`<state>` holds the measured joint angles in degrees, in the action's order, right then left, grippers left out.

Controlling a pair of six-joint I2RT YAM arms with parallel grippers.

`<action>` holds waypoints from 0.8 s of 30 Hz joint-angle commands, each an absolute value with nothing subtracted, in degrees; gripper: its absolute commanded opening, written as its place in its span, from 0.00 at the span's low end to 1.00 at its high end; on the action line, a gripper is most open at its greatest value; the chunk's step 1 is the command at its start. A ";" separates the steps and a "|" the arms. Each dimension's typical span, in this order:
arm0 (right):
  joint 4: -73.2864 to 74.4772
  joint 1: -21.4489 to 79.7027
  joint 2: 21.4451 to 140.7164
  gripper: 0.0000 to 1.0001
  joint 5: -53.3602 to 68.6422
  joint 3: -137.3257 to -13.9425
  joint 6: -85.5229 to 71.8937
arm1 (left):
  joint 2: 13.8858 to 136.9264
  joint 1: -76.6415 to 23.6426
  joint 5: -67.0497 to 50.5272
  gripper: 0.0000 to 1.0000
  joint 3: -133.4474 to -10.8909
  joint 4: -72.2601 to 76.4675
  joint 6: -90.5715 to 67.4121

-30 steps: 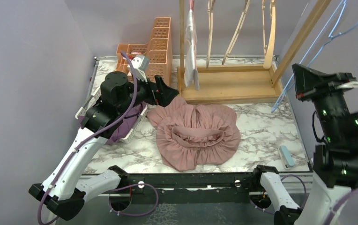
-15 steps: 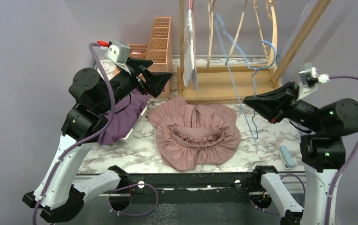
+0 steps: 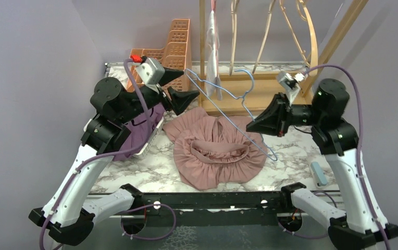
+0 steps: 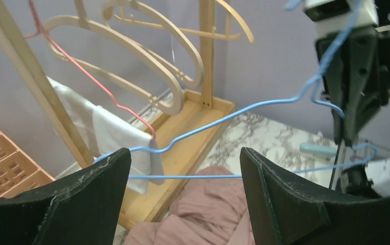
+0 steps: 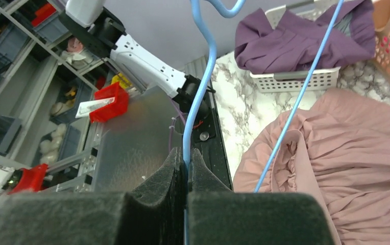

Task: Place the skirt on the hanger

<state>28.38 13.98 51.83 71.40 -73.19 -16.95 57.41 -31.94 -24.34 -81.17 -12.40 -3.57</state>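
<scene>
Since the earlier frames, the right arm has swung in from the desk's right edge and carried the blue wire hanger (image 4: 193, 177) above the pink skirt (image 3: 218, 151). The left arm has risen toward the hanger's far end.

The right gripper (image 5: 187, 163) has its jaws closed on the hanger wire below the hook. The left gripper (image 4: 184, 153) has its jaws wide apart, just short of the hanger's lower bar.

The skirt lies bunched at the centre of the desk (image 3: 301, 151), off the hanger.
</scene>
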 commanded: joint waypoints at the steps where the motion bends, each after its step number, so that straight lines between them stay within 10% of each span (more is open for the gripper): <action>1: 38.89 17.57 56.03 0.01 68.07 -76.06 -6.43 | 56.04 -31.73 -35.69 0.78 -76.03 -9.72 4.39; 17: 50.22 29.56 63.73 0.01 59.02 -80.35 3.87 | 55.73 -31.72 -51.02 0.82 -68.06 -17.78 19.78; 24: 52.10 31.63 63.42 0.01 60.08 -81.36 5.79 | 57.26 -31.73 -51.86 0.42 -68.88 -26.07 25.38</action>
<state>50.11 30.79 64.12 60.20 -78.89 3.46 56.55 -31.94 -48.88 -68.01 -20.49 20.43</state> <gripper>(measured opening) 0.043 0.518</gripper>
